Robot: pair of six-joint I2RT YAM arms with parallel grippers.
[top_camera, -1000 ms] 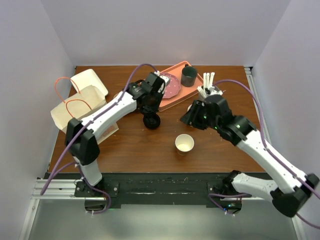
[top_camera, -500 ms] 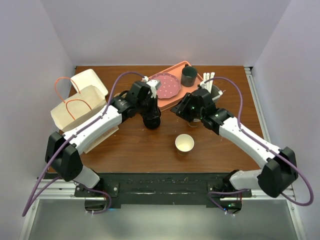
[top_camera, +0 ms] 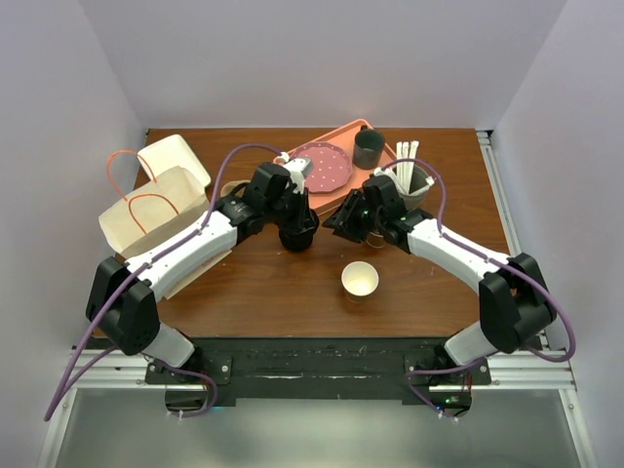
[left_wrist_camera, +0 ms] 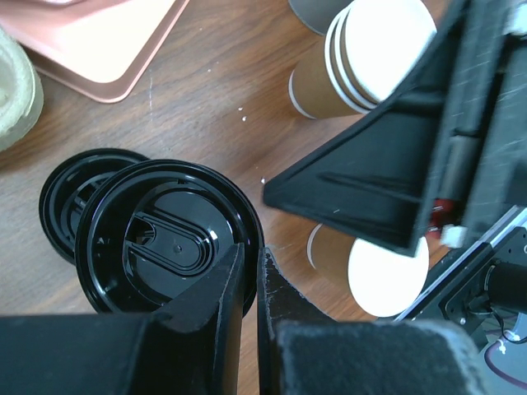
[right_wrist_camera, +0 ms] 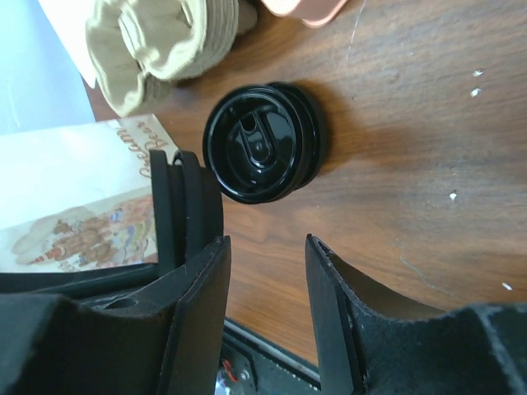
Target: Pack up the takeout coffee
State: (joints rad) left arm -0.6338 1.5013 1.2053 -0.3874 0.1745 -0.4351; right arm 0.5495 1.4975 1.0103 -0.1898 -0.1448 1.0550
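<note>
our left hand (left_wrist_camera: 250, 257) is pinched narrow on the rim of a black lid (left_wrist_camera: 169, 239). our right hand (right_wrist_camera: 268, 239) hangs beside it, half open, holding nothing. the lidless paper cup (top_camera: 359, 280) stands on the surface (top_camera: 273, 283) nearby.

A: Quick, what's on the table (top_camera: 292, 292)?
B: Top view, left side: cream paper bag (top_camera: 156, 205) w/ orange handles. Upper middle: salmon tray (top_camera: 353, 132), set at an angle.
A: Anything on it?
B: Pink dotted plate (top_camera: 327, 168) in the middle, dark mug (top_camera: 369, 149) at its rt end.
A: Rt of the tray?
B: White sticks (top_camera: 408, 154) standing in a holder, just beside it.
A: Wrist cams?
B: Left wrist view, top: stack of brown paper cups (left_wrist_camera: 362, 58), white inside. Rt wrist view, left edge: paper bag's printed side (right_wrist_camera: 90, 206) w/ drawings. Upper left there: beige crumpled thing (right_wrist_camera: 165, 33), can't tell what it is.
</note>
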